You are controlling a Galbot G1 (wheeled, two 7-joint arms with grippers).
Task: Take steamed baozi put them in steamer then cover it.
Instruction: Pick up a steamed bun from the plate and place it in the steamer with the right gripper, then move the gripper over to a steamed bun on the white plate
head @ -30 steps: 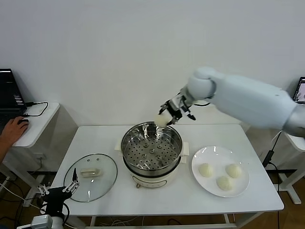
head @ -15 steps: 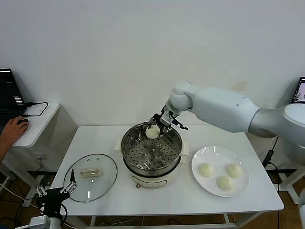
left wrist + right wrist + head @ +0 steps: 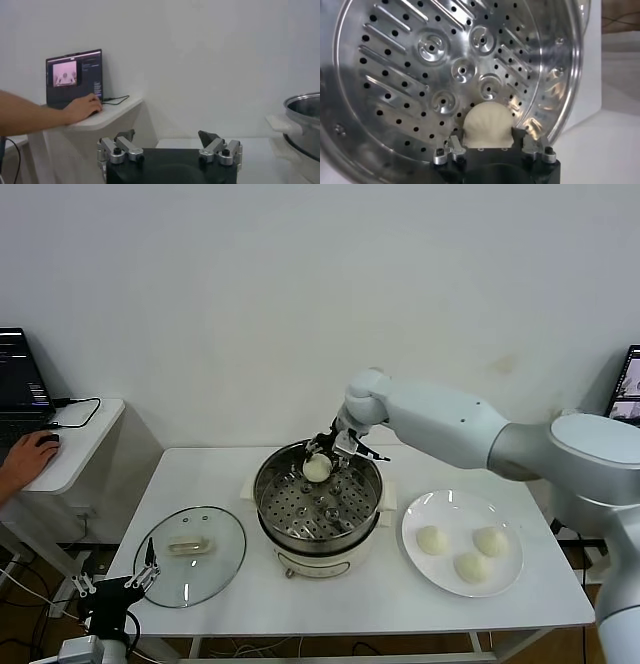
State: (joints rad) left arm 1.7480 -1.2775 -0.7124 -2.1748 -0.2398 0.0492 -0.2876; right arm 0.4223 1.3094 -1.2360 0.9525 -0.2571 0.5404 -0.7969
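My right gripper [image 3: 322,459] is opening around a cream-white baozi [image 3: 317,469] inside the far part of the steel steamer [image 3: 268,502]. In the right wrist view the baozi [image 3: 487,125] sits between the fingers, just above the perforated tray [image 3: 420,75]. Three more baozi [image 3: 461,551] lie on the white plate [image 3: 420,512] to the right of the steamer. The glass cover [image 3: 225,559] with its cream handle lies flat on the table to the left. My left gripper [image 3: 150,576] is open and empty, low at the table's front left corner; it also shows in the left wrist view [image 3: 167,140].
A side table [image 3: 85,439] at the left carries a laptop [image 3: 20,384], and a person's hand [image 3: 28,456] rests on a mouse there. The steamer's rim [image 3: 302,107] shows at the edge of the left wrist view. The white wall stands close behind the table.
My right gripper has moved left and down with the baozi, from above the steamer's far rim to inside the pot. The left arm has barely moved.
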